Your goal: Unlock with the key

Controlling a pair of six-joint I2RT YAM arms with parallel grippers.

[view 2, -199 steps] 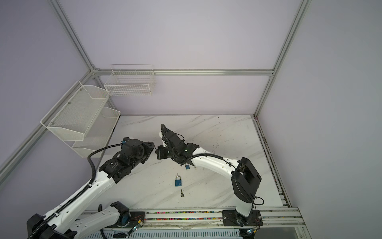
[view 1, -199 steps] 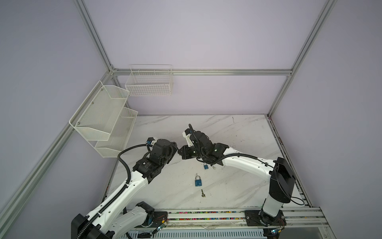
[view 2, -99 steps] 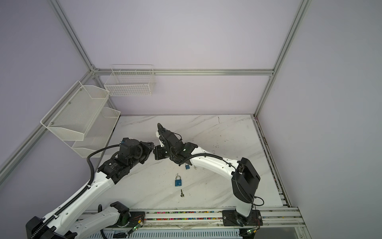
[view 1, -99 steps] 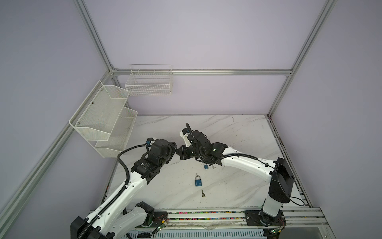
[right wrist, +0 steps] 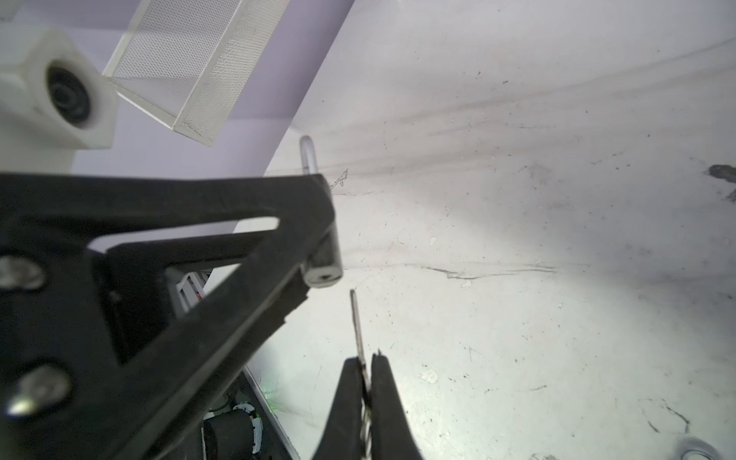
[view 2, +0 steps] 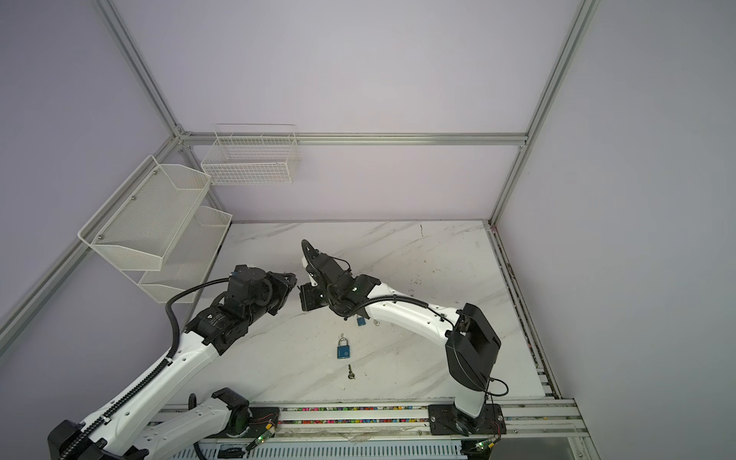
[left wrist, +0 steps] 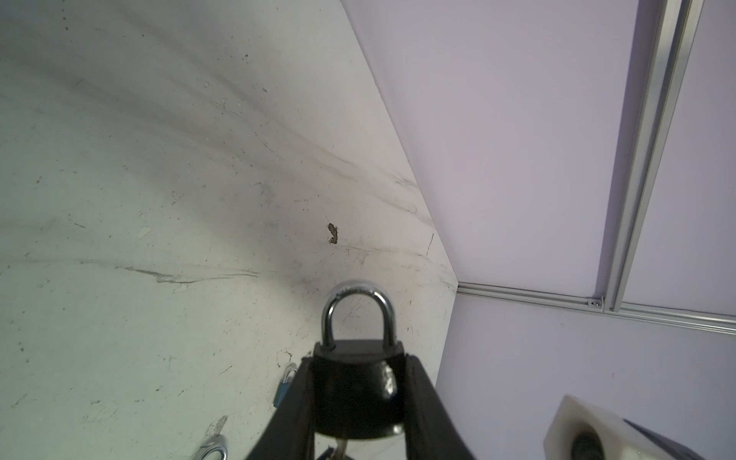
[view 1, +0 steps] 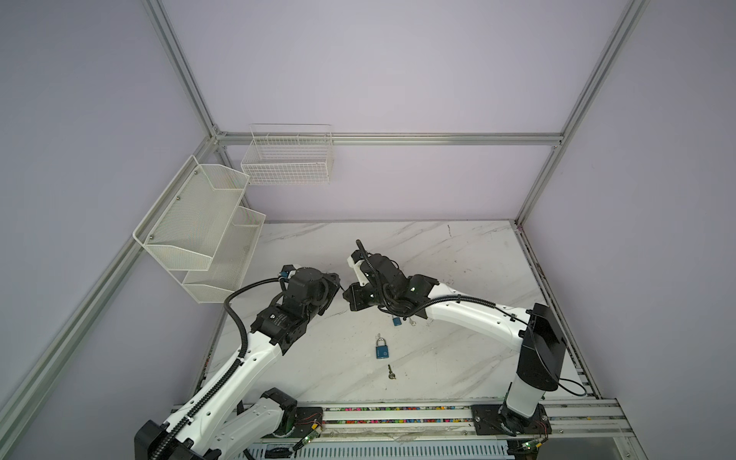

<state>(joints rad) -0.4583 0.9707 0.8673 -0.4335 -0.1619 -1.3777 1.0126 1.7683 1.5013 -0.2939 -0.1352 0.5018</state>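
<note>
Now left tool (left wrist: 358,360) clamps padlock (left wrist: 354,394), right tool (right wrist: 365,360) key (right wrist: 356,322); basket (view 1: 286,169) wall-mounted.

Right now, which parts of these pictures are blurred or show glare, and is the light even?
Right wrist view: the left gripper, very near the lens, is blurred, while the key is fairly sharp. Left wrist view: a glare spot shines on the black padlock. In both top views: soft, even light, only faint shadows on the table.
</note>
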